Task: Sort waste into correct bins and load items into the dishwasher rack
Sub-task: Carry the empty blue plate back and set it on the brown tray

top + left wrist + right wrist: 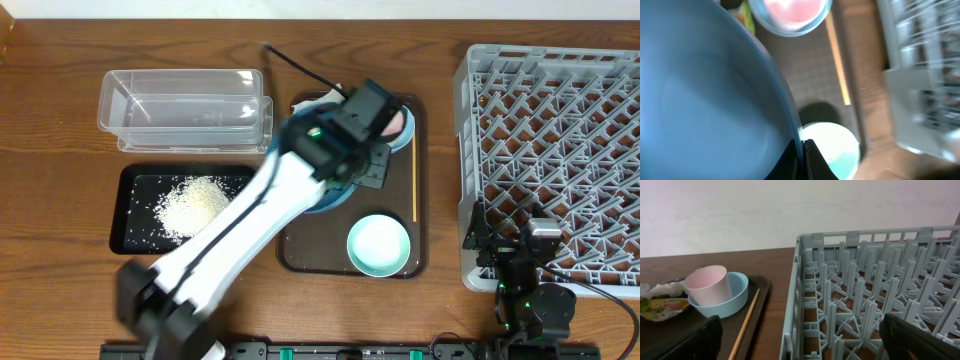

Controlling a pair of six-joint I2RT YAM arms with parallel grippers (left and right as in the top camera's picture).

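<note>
My left gripper [803, 151] is shut on the rim of the large dark blue bowl [705, 100], which fills the left of the left wrist view; overhead the bowl [335, 196] shows under the arm, held above the brown tray. The mint-green bowl [379, 244] sits at the tray's front. The pink cup [707, 284] stands in the light blue bowl [736, 297]. The snack wrapper [660, 307] and the tissue [662, 289] lie left of them. Rice [195, 203] lies in the black tray [135, 235]. My right gripper [797, 345] is open and empty over the grey rack's [555, 150] front-left corner.
The clear tub [185, 108] stands behind the black tray. A wooden chopstick [414, 185] lies along the right side of the brown serving tray [300, 255]. The rack fills the table's right side.
</note>
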